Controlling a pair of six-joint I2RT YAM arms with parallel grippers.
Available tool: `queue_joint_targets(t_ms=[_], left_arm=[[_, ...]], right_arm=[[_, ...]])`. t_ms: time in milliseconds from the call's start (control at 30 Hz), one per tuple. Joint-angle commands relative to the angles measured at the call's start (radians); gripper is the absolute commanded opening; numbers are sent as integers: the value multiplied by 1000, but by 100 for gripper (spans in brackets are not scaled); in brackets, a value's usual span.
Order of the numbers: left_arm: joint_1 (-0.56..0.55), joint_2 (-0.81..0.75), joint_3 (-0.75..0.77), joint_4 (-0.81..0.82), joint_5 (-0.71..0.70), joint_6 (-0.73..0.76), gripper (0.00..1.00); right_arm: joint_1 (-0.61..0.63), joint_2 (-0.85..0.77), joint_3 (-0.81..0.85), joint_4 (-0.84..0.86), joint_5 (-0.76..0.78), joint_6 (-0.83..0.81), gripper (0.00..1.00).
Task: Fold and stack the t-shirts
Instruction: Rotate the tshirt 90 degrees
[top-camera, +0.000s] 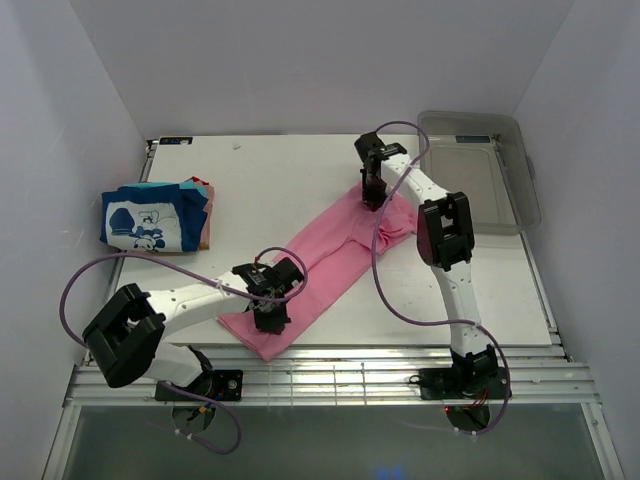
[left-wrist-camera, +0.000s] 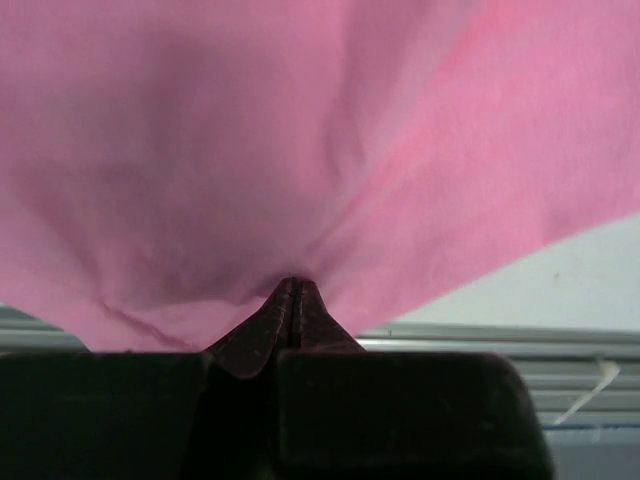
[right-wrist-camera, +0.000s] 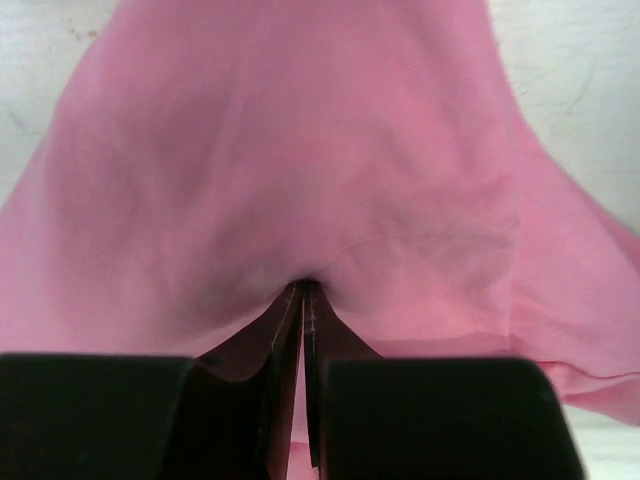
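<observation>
Folded t-shirts (top-camera: 155, 218) are sitting stacked at the far left of the table (top-camera: 260, 170), well apart from the pink t-shirt (top-camera: 330, 262), which is lying as a long band running diagonally from near-left to far-right. The left gripper (top-camera: 270, 318) is pinching its near-left end, jaws clenched on cloth; the right gripper (top-camera: 372, 198) is clamping the far-right end likewise. Of the two, the left gripper is standing nearer the stack.

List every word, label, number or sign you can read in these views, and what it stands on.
No text can be read.
White cartoon print on the blue t-shirt: any lettering is too small to read.
The pink t-shirt is plain in all three views.
The clear bin shows no label.
</observation>
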Motion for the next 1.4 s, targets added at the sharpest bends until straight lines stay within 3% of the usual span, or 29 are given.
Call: queue_joint_targets(t_ms=[0, 100, 233, 633, 933, 1167, 1233, 1367], left_arm=[[-64, -6, 88, -115, 0, -47, 0], [-72, -23, 208, -177, -42, -50, 0], [-72, -35, 306, -217, -67, -47, 0], [-72, 141, 226, -126, -117, 46, 0], [-74, 242, 197, -76, -35, 71, 0], [-80, 209, 190, -40, 45, 97, 0], [-83, 207, 199, -28, 83, 105, 0], [-89, 207, 237, -13, 135, 111, 0]], right_arm=[[-23, -114, -42, 122, 46, -46, 10], [-23, -290, -138, 177, 62, -61, 12], [-22, -410, -264, 188, 42, -50, 13], [1, -347, -419, 99, 3, 23, 8], [15, -193, -340, 21, 46, 60, 8], [18, 18, -53, -76, 89, 56, 8], [17, 70, 39, -69, 89, 56, 8], [14, 87, 69, 36, 71, 45, 9]])
